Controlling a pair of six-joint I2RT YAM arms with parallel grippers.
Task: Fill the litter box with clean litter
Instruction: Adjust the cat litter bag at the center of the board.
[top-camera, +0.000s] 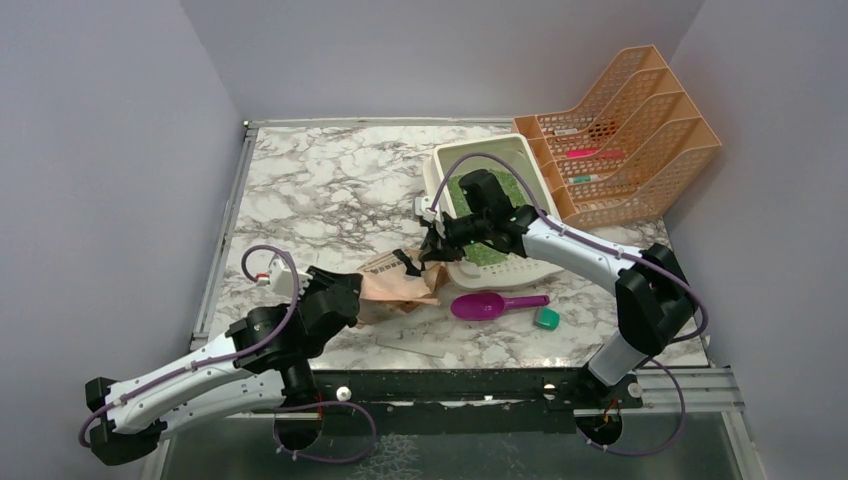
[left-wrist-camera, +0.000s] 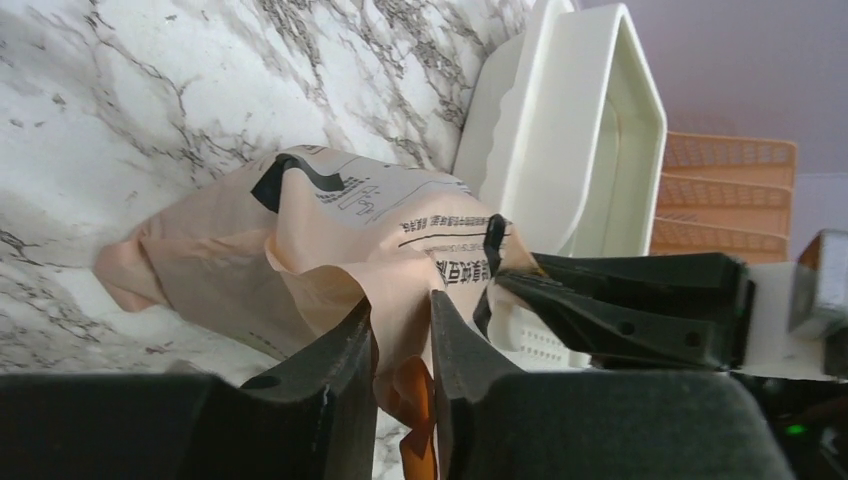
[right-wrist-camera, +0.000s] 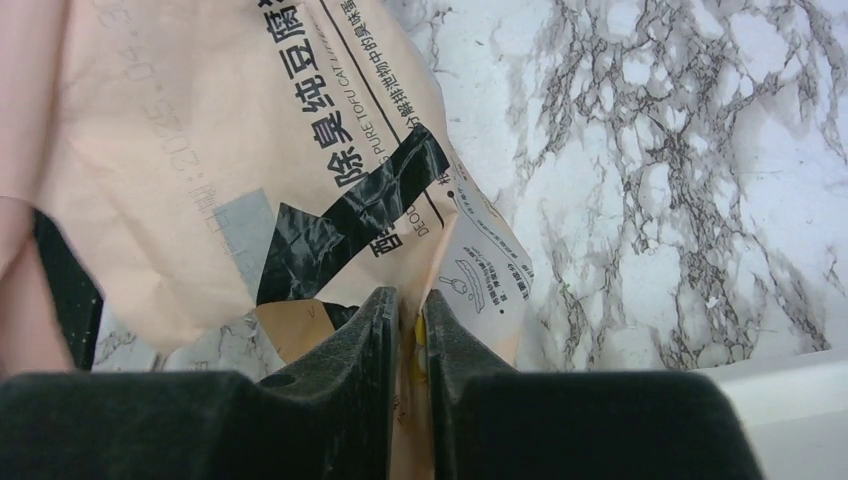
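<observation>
With left pincer (left-wrist-camera: 400, 305) and right pincer (right-wrist-camera: 408, 298) each clamped narrow on the paper bag (left-wrist-camera: 330, 215), lifting together should tip it toward the litter box (left-wrist-camera: 560, 120).

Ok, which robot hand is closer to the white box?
The right gripper, pinching the paper bag beside the litter box; the left gripper grips the bag's other end.

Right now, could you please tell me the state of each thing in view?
Litter box: upright, partly filled.
Litter: some green granules already in the box.
Bag: crumpled, held up above the table, pinched by both arms.
Scoop: lying on the table, unheld.
Left fingers: shut on a fold of the bag.
Right fingers: shut on the bag's edge.
</observation>
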